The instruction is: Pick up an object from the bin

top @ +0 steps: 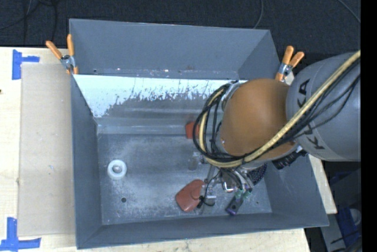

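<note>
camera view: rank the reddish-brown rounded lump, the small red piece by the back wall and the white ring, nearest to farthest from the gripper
1. Reddish-brown rounded lump, at the front of the bin, right beside the gripper on the view's left.
2. Small red piece, by the back wall, partly behind the arm's orange cover.
3. White ring, far over on the view's left.

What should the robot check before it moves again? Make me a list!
1. Gripper is down low in the near right part of the grey metal bin: ok.
2. Reddish-brown rounded piece lies right beside the gripper on the bin floor: ok.
3. Gripper has hold of that piece: cannot tell.
4. White ring sits far to the left, out of the way: ok.
5. What the small red thing half hidden behind the arm's cables is: cannot tell.
</note>
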Controlling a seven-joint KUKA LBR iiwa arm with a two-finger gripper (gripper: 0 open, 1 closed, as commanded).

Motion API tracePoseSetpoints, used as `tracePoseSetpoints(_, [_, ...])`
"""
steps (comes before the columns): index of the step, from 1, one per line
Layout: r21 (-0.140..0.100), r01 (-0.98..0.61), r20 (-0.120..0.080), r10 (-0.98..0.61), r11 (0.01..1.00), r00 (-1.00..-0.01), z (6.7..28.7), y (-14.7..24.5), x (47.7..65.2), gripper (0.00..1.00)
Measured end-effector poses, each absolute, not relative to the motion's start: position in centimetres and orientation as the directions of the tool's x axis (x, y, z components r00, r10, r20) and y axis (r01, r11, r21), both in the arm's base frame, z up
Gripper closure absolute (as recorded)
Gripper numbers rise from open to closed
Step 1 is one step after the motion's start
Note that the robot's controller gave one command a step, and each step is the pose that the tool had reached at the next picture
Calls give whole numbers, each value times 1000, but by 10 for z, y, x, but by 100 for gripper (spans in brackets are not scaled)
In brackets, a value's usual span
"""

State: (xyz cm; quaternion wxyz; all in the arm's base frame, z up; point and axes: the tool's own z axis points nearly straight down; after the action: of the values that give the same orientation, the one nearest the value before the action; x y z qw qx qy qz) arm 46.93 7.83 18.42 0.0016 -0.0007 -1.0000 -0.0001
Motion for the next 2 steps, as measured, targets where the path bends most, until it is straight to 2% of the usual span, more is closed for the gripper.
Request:
tracePoseSetpoints(1, [2, -166, 10, -166, 986, -986, 146, 44, 472, 0])
tracePoseSetpoints(2, [2, -225, 10, -225, 974, -974, 107, 42, 475, 0])
